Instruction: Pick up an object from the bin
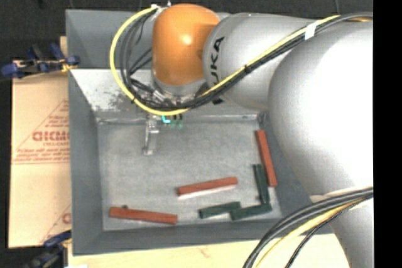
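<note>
My gripper (149,147) hangs below the orange wrist cover over bare bin floor in the back left part of the bin, with nothing seen in it. The nearest loose thing is a red-brown stick with a white edge (207,187), lying flat in front of it and to the right, well apart. Another red-brown stick (143,216) lies along the front wall at the left.
A third red-brown stick (266,157) leans along the right wall. Dark green sticks (220,210) (260,185) lie in the front right corner. The arm covers the back and right of the bin.
</note>
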`<state>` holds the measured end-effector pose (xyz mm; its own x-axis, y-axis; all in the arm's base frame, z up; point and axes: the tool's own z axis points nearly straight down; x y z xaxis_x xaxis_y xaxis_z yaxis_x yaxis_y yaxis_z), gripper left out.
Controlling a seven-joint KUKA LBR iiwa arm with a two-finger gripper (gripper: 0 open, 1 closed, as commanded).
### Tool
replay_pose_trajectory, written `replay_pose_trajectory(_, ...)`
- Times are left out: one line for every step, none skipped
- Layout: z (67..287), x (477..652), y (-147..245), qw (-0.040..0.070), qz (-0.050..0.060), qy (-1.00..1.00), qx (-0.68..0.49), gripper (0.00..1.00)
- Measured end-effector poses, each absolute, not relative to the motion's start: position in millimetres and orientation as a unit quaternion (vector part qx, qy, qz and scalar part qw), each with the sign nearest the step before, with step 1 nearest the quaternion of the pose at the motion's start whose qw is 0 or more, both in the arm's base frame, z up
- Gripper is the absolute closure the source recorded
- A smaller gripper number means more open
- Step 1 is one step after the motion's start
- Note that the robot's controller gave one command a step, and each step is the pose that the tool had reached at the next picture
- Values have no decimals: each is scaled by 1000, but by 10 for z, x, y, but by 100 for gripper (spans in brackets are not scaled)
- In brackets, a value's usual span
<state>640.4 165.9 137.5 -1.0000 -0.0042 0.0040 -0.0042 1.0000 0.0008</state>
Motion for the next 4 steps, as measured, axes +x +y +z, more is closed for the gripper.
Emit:
replay_pose_trajectory(900,5654,1290,4,2,-999,41,0)
replay_pose_trajectory(722,5122,695,1,1,-993,120,0)
replay_pose_trajectory(731,5132,714,-1,0,-993,119,100)
replay_pose_trajectory(2186,5564,127,-7,2,-996,91,100)
